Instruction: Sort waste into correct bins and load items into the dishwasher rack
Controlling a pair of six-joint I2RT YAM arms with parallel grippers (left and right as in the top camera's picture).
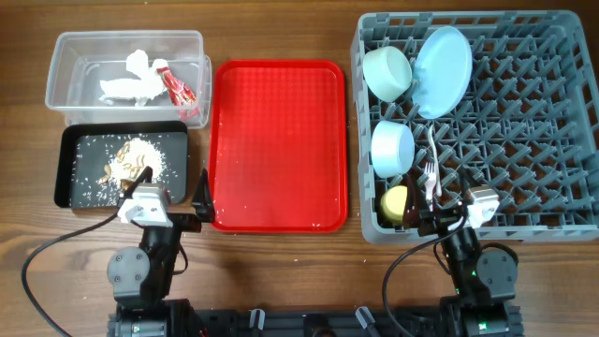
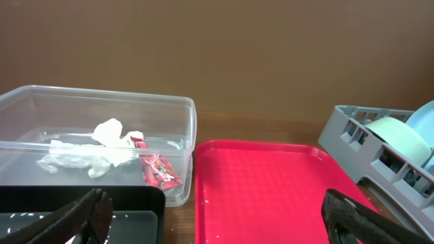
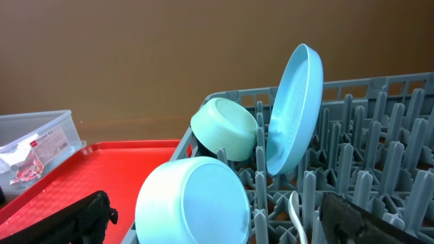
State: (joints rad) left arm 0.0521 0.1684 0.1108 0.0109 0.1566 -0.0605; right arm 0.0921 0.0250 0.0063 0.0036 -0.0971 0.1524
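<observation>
The grey dishwasher rack (image 1: 524, 112) holds the light blue plate (image 1: 442, 70) on edge, the pale green bowl (image 1: 387, 72), the light blue bowl (image 1: 393, 148), the yellow cup (image 1: 397, 202) and the white fork and spoon (image 1: 432, 173). The clear tub (image 1: 126, 47) holds crumpled white paper (image 1: 131, 84) and the red-and-white wrapper (image 1: 176, 86). The black tray (image 1: 70, 168) holds brownish scraps with white crumbs (image 1: 129, 161). My left gripper (image 2: 217, 220) is open and empty near the table's front, by the red tray's left corner. My right gripper (image 3: 224, 217) is open and empty at the rack's front edge.
The flat red tray (image 1: 278, 140) lies between the bins and the rack, with a few white crumbs on it. In the left wrist view the tub (image 2: 169, 102) and red tray (image 2: 264, 183) lie ahead. The right wrist view shows the plate (image 3: 295, 108) and bowls among pegs.
</observation>
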